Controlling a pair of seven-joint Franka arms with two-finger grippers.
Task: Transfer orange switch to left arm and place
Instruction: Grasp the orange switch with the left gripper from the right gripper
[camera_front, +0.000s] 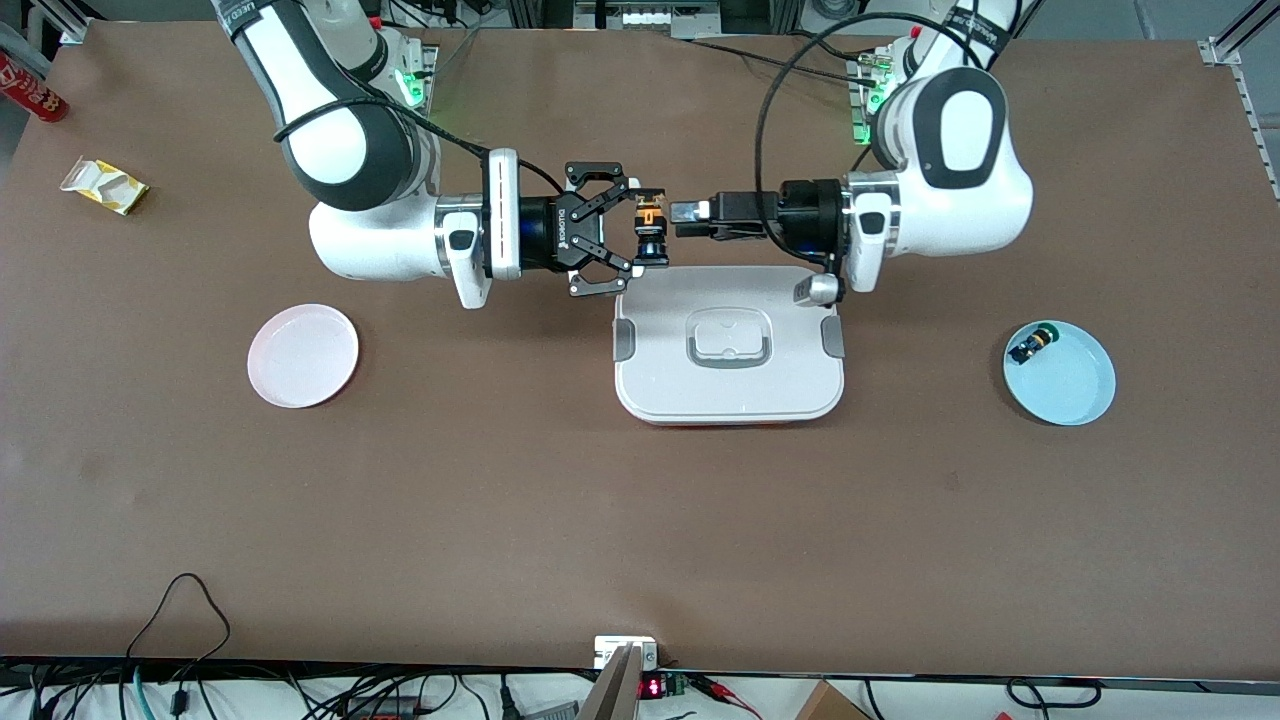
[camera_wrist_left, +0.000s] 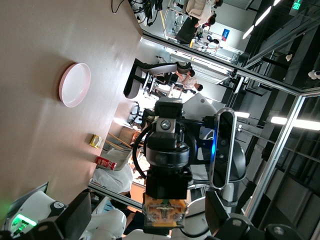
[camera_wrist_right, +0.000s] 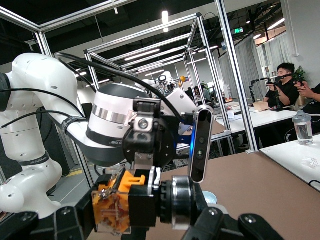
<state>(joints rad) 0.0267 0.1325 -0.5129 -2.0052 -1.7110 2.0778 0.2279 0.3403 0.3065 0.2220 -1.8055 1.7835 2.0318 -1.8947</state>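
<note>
Handover midair above the box: we read it as past halfway, drop-off left.

Nearest the front camera, the large white rounded-rectangular plastic box (camera_front: 729, 345) with grey side clips sits untouched; the glossy round pink plate (camera_front: 303, 355) toward the right arm's end looks like the target, the round blue plate (camera_front: 1060, 372) at the other end holds a small black switch with a green-yellow cap (camera_front: 1032, 346). Over the box's farther edge, the right gripper (camera_front: 640, 227) pinches the tiny orange-capped black cylindrical switch (camera_front: 650, 228); the left gripper (camera_front: 684, 212) hangs just beside it, fingers spread, gripping nothing. Left: carry clear of the box, place.
</note>
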